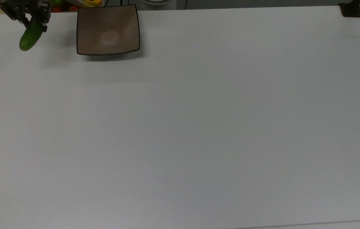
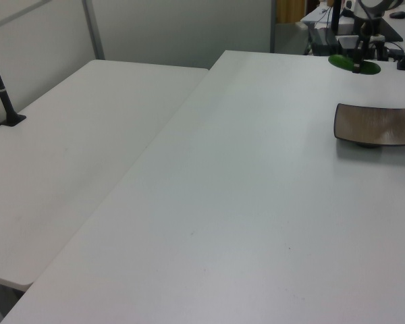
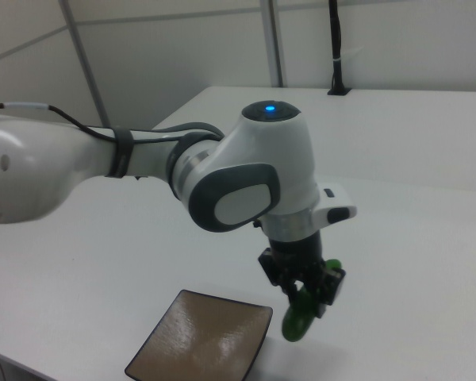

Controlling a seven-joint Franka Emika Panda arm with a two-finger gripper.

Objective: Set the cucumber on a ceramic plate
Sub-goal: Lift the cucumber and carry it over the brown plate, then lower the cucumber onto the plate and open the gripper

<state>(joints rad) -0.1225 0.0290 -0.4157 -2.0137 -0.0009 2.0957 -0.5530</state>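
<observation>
The dark green cucumber (image 1: 30, 36) hangs above the white table, held around its middle by my gripper (image 1: 33, 21), which is shut on it. It is off the top view's left of the square tan-brown ceramic plate (image 1: 107, 29), whose dished surface is bare. In the left view the cucumber (image 2: 354, 64) is beyond the plate (image 2: 372, 125), with the gripper (image 2: 357, 63) holding it up. The right view has the gripper (image 3: 305, 295) gripping the cucumber (image 3: 301, 317) just to the right of the plate (image 3: 202, 345), above the table.
Colourful fruit (image 1: 86, 2) lies past the table's far edge behind the plate in the top view. A black clamp (image 1: 351, 9) sits at the top view's far right corner. A second white table (image 2: 67, 155) adjoins at the left view's left.
</observation>
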